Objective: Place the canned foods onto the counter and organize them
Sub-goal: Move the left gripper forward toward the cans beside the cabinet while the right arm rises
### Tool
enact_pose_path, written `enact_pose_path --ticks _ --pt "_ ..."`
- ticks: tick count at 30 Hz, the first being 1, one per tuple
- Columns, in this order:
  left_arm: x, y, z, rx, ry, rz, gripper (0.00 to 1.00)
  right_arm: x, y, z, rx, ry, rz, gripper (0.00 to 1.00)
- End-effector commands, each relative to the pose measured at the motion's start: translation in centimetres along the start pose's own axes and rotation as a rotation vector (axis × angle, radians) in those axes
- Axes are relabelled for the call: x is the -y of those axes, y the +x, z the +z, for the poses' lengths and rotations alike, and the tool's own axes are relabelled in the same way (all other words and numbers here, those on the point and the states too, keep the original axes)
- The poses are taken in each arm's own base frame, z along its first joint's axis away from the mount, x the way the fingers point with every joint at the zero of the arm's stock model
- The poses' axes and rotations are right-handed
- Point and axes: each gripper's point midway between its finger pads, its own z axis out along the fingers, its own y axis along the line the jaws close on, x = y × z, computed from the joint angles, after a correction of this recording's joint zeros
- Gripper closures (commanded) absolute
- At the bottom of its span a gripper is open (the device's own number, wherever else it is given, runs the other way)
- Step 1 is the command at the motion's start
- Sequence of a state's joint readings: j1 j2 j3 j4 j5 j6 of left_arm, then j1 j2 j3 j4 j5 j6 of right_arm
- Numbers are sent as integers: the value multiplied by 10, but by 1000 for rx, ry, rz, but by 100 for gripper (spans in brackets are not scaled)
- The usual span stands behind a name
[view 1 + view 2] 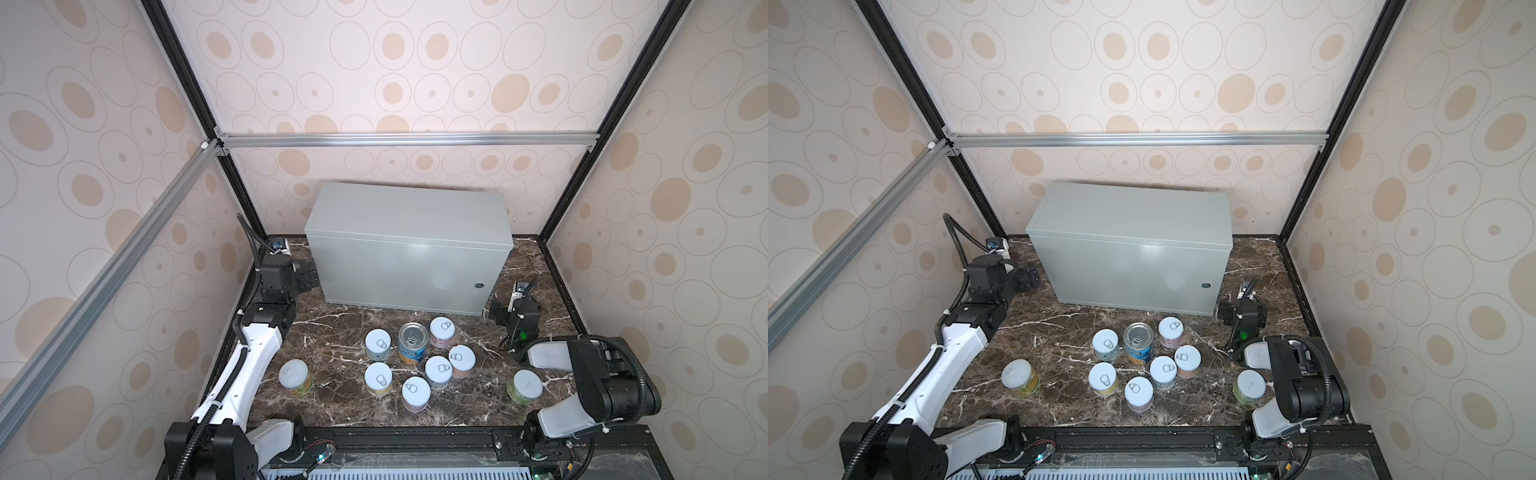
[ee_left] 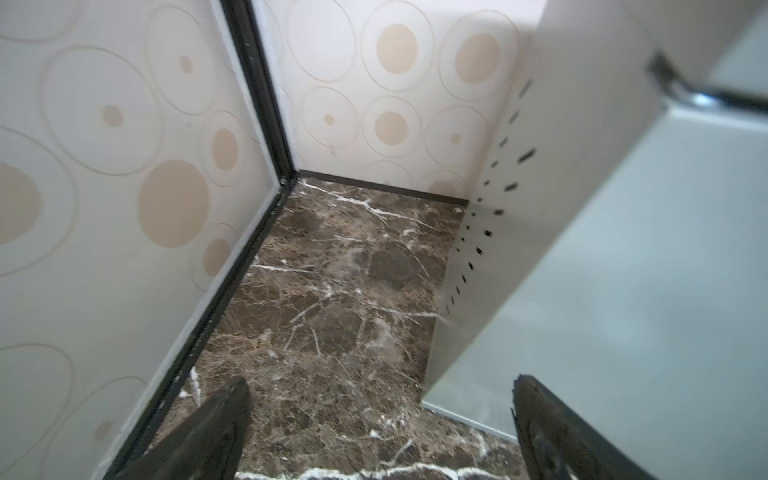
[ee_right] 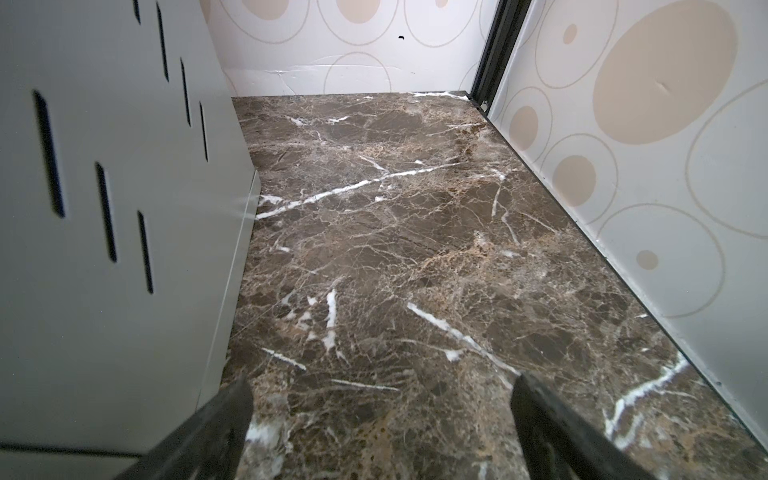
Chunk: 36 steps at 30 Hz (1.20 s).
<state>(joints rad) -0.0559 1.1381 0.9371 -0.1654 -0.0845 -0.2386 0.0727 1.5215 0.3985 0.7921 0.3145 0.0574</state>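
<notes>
We have both arms parked at the ends of the large plain grey metal box (image 1: 409, 253), which stands at the back of the dark brown marble desk (image 1: 332, 322). The left pincer (image 1: 308, 277) sits just beside the box's left end, and the right pincer (image 1: 497, 312) just beside its right front corner. In each wrist view the two black fingers are spread wide with only marble between them, so both are fully open and hold nothing.

All nine cans stand upright on the desk in front of the box, and none is on its top. Seven cluster in the middle: the taller blue soup can (image 1: 412, 343) with six short pale-lidded cans (image 1: 439, 371) around it. A short yellow-labelled can (image 1: 296, 377) stands apart near the left forearm, and a green-labelled can (image 1: 525, 386) sits beside the right arm.

Our worries:
- The cluster is tight, so wide fingers coming down around one can may shove or topple a neighbour.
- The two outlying cans sit close to the arms, and a swinging link could knock them.
- The box top is high, so a can carried too low would strike its front edge.
- A can released near the rim could drop off.
</notes>
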Motion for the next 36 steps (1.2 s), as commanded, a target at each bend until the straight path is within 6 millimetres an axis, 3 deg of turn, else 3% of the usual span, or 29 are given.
enact_pose_path --ticks 1,13,22,30,36 --pt "30 13 -15 -59 179 10 2 3 -12 -2 31 12 19 0" --pt "90 65 -32 -212 419 88 2 4 -14 -4 39 8 23 0" --pt "128 96 -32 -322 478 80 2 36 -34 -26 18 152 58 0" --pt "139 129 -31 -417 430 53 2 70 -47 -68 -79 304 117 0" --pt "145 152 -31 -482 385 32 2 76 -44 -114 -227 295 195 0"
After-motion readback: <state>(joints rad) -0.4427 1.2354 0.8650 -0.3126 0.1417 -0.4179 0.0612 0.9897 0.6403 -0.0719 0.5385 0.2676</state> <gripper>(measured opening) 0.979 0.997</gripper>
